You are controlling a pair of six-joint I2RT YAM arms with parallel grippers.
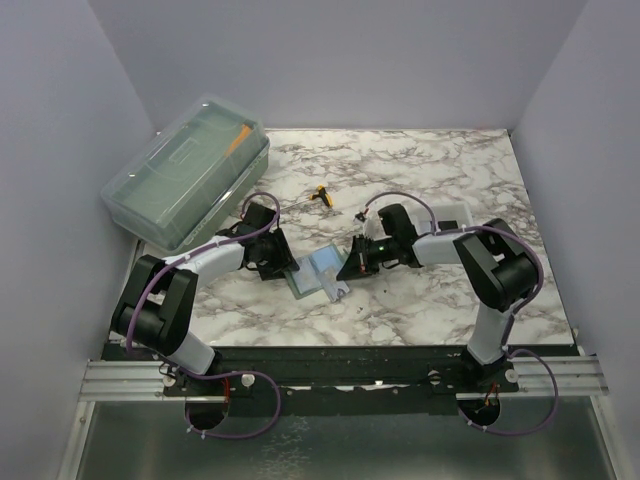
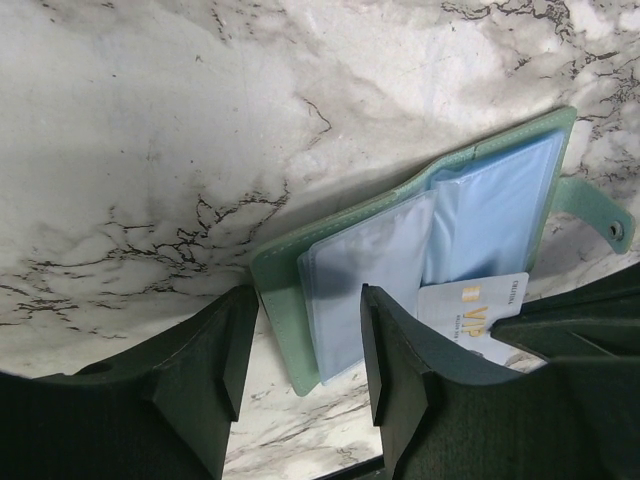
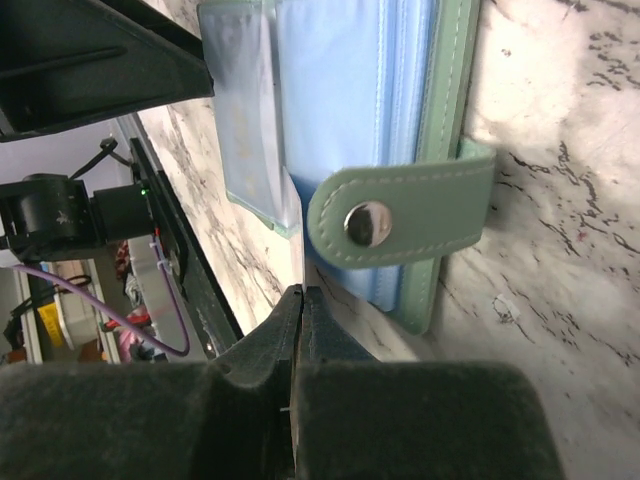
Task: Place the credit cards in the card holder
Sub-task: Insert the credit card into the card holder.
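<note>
Dark fingers of the left gripper (image 2: 306, 302) fill the foreground of its wrist view, spread wide to either side of one corner of the holder (image 2: 283, 315). No contact with the cover can be made out.

That holder lies open and flat on the marble table (image 1: 420, 160), between the two arms, with its clear bluish pockets facing up. A white card (image 2: 470, 305) with gold lettering sits at its near edge, one end tucked among the pocket leaves and the rest sticking out. How deep it sits is hard to tell, and no other card shows plainly.

Judging by this, the step in hand is feeding the card into a pocket, and it looks only partly done. The next move likely calls for a push along the card's length, kept flat under the clear leaf, while the cover is held from sliding.

From its own wrist view, the right gripper (image 3: 297, 310) has its jaws pressed together, with the tip at the holder's edge just below the snap strap (image 3: 400, 215). Whether it pinches a leaf, the card or nothing cannot be told.

Farther out, a white tray (image 1: 452, 213) sits behind the right arm and a translucent lidded box (image 1: 185, 175) stands at the far left.
</note>
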